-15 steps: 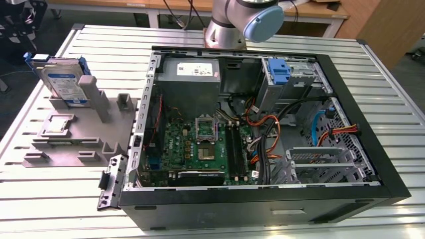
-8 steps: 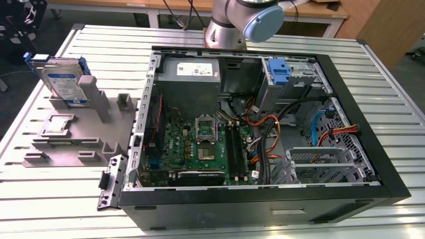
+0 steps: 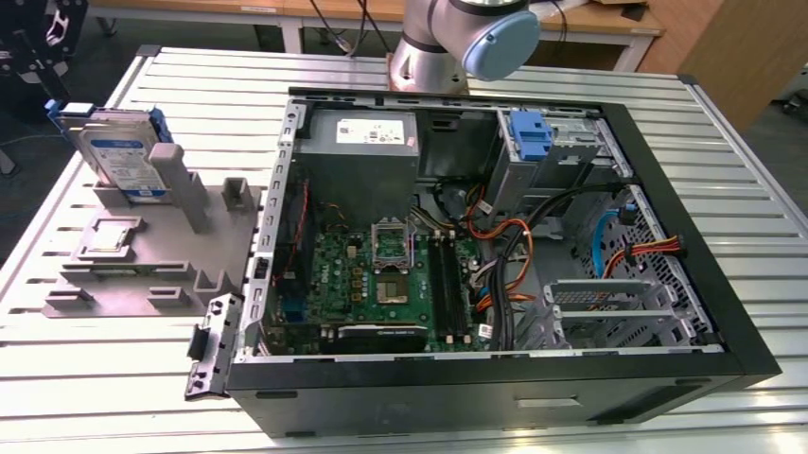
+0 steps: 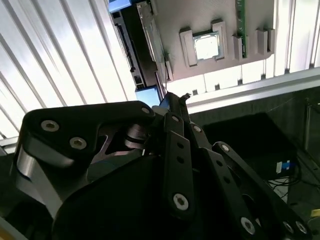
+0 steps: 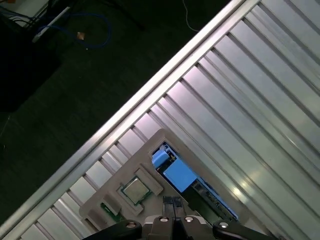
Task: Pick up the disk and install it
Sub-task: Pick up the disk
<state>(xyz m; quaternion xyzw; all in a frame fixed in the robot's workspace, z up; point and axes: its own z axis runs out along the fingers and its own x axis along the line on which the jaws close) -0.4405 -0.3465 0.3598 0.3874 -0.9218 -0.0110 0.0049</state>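
The disk (image 3: 121, 156) stands upright in a slot of the grey holder (image 3: 151, 265) on the exterior view's left, its blue bracket around the silver body and label. From above, in both wrist views, the disk (image 5: 178, 176) (image 4: 141, 50) appears edge-on with its blue bracket ends. My gripper (image 5: 173, 201) (image 4: 172, 98) hangs just above it, fingers together and nothing between them.
An open computer case (image 3: 707, 312) lies to the right of the holder, with a motherboard (image 3: 378, 274), cables and a blue-handled caddy (image 3: 533, 132). A small square chip (image 5: 134, 190) sits on the holder. The arm's base (image 3: 461, 43) stands behind the case. Ribbed metal table (image 3: 101, 378) underneath.
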